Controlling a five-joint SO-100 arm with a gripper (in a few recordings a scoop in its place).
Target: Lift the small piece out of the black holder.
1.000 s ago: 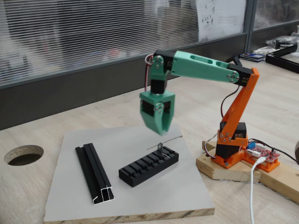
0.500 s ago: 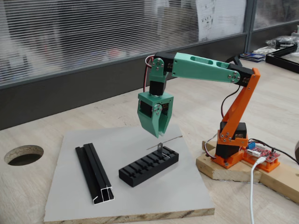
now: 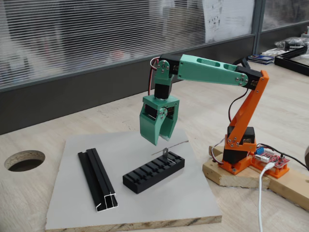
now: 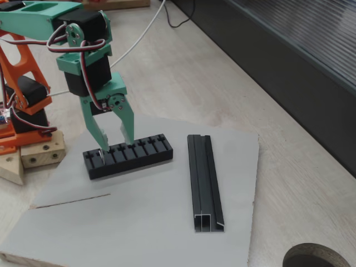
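A fixed view from the front shows the small piece (image 3: 165, 152) standing upright in the end slot of the black holder (image 3: 153, 172), at the holder's end nearer the arm's orange base (image 3: 237, 157); the lift is judged not yet begun. The pincer (image 3: 161, 137) is seen spread, hanging above that end of the holder and apart from the piece. Open room is visible all round the holder on the grey board (image 3: 72, 198), with the black channel rail (image 3: 97, 178) lying well apart on the holder's far side from the base, so a straight descent looks unobstructed. In the other fixed view, the pincer (image 4: 113, 146) is seen low, its tips spread over the holder's (image 4: 133, 157) end slot, where the piece (image 4: 100, 155) shows just beside one finger (image 4: 93, 129); contact cannot be told. What is left is judged to be closing and lifting. The rail (image 4: 203, 181) lies clear, and the board's edge (image 4: 245, 245) is distant from the holder.
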